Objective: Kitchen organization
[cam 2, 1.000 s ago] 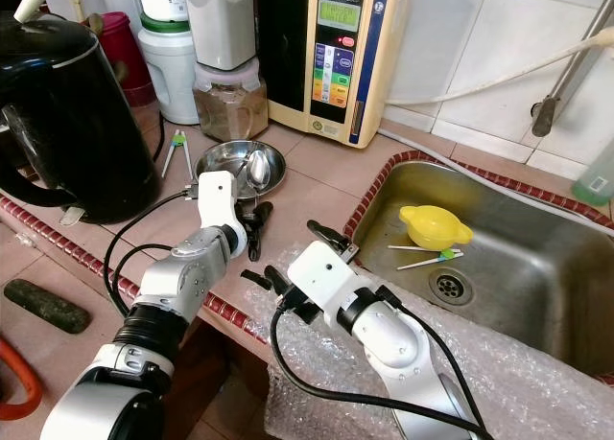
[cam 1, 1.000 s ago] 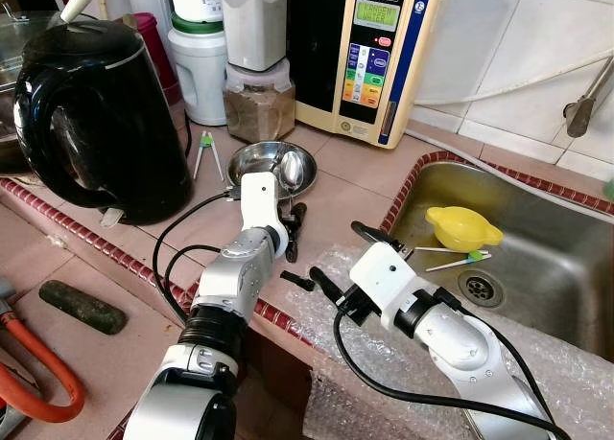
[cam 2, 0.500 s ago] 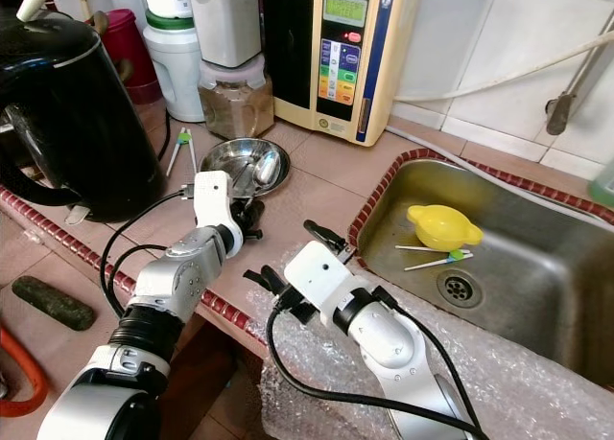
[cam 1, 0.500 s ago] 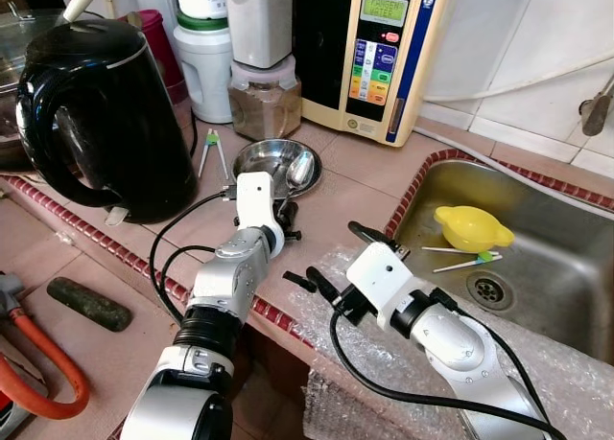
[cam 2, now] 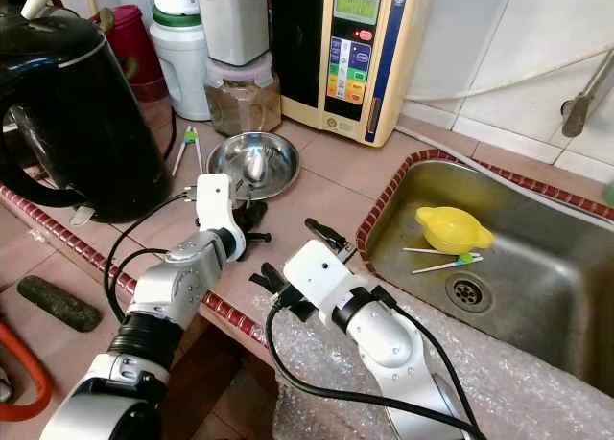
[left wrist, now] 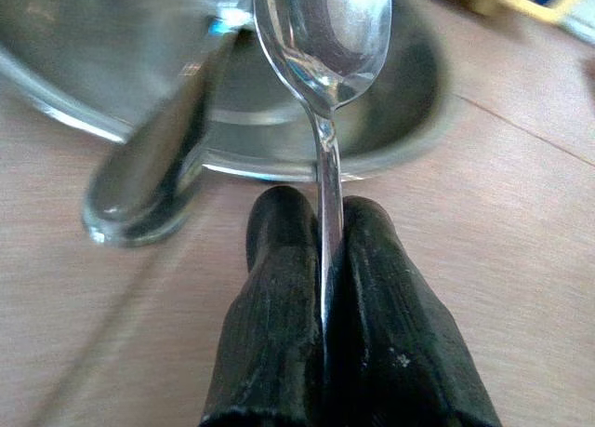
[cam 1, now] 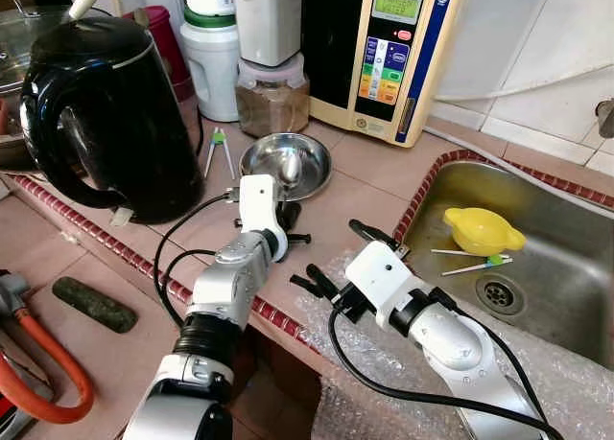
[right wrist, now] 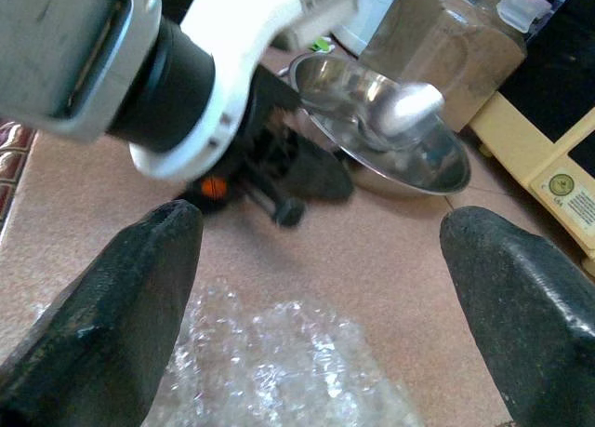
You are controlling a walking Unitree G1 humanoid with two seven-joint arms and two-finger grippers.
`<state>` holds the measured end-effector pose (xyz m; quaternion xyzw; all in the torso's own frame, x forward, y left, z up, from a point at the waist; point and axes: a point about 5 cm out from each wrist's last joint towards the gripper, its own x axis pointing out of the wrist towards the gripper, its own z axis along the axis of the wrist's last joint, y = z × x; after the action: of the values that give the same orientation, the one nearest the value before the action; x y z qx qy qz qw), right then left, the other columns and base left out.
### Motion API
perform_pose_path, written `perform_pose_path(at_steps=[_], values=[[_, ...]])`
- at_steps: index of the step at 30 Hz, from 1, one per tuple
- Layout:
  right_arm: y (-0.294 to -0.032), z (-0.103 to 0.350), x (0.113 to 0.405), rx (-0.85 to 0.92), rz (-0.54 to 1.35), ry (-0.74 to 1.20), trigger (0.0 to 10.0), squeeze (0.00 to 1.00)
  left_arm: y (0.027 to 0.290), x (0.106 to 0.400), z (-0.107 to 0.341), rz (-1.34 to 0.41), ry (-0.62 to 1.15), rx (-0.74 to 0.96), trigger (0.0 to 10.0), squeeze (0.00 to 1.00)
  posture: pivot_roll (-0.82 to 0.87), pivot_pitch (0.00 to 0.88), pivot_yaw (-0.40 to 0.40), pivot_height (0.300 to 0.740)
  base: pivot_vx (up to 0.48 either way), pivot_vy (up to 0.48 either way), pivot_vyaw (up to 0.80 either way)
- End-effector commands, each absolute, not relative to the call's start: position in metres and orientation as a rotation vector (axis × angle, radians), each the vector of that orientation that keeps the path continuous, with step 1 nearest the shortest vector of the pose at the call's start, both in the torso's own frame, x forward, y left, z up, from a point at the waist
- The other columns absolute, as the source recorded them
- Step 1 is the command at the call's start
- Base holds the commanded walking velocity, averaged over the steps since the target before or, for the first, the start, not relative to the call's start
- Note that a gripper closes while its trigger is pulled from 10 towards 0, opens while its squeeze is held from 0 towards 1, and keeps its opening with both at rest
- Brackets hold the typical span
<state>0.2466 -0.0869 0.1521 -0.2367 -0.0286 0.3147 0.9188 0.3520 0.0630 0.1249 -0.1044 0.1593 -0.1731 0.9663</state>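
Spoon (left wrist: pixel 323 36) lifted higher over bowl (cam 1: pixel 285 160), left pincer (left wrist: pixel 323 260) pinching.

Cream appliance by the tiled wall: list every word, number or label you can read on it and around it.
"LeveLuk": brand at the top of the cream appliance, above its green display.
Display characters: too blurred to read.
Coloured button labels: too small to read.
Round sticker near the appliance's base: too blurred to read.
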Motion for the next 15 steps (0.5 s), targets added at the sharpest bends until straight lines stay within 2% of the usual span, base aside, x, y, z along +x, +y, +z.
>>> perform_pose_path(at_steps=[1, 9, 15], values=[[-0.086, 0.154, 0.248, -0.487, 0.646, -0.067, 10.0, 0.00, 0.059, 0.345, 0.109, -0.367, 0.387, -0.193, 0.0, 0.00, -0.06, 0.067, 0.033, 0.740, 0.000, 0.000, 0.00], [-0.091, 0.156, 0.251, -0.480, 0.617, -0.079, 10.0, 0.00, 0.051, 0.336, 0.132, -0.511, 0.243, -0.124, 0.0, 0.00, -0.06, 0.066, 0.030, 0.740, 0.000, 0.000, 0.00], [-0.101, 0.175, 0.259, -0.294, 0.533, -0.147, 10.0, 0.00, 0.046, 0.329, 0.141, -0.612, 0.159, -0.129, 0.0, 0.00, -0.05, 0.066, 0.023, 0.740, 0.000, 0.000, 0.00]])
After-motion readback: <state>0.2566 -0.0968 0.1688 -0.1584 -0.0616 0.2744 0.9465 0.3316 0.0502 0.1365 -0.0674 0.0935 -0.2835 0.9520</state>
